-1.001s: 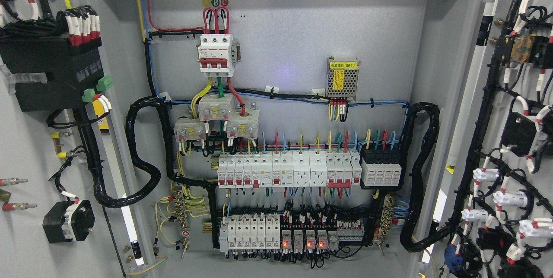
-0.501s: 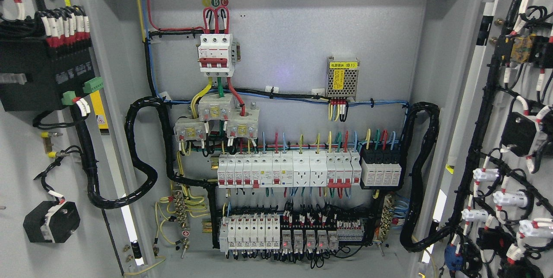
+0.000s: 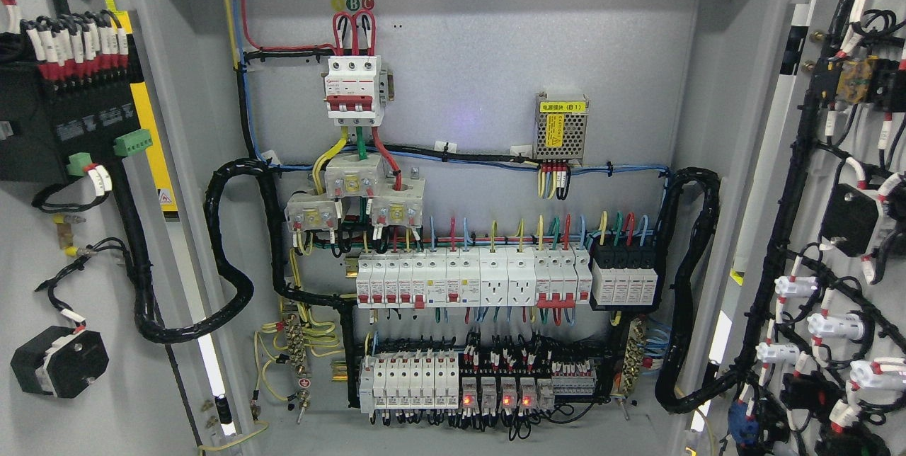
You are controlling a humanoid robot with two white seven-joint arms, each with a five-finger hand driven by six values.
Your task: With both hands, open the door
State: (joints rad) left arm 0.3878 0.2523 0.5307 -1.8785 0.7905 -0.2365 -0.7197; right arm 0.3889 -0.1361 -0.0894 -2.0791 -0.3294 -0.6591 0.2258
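Leftward drift marks the head view: the left door (image 3: 78, 243) has swung further open, its black module and wiring sliding toward the picture's edge, while the right door (image 3: 835, 229) keeps its place. Neither robot hand shows, so their fingers cannot be judged; presumably they push from outside the frame. Both grey doors stand wide, baring the breaker panel (image 3: 460, 229).

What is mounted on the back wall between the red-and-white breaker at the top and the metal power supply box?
Nothing: the head view shows bare grey wall between the breaker and the power supply box.
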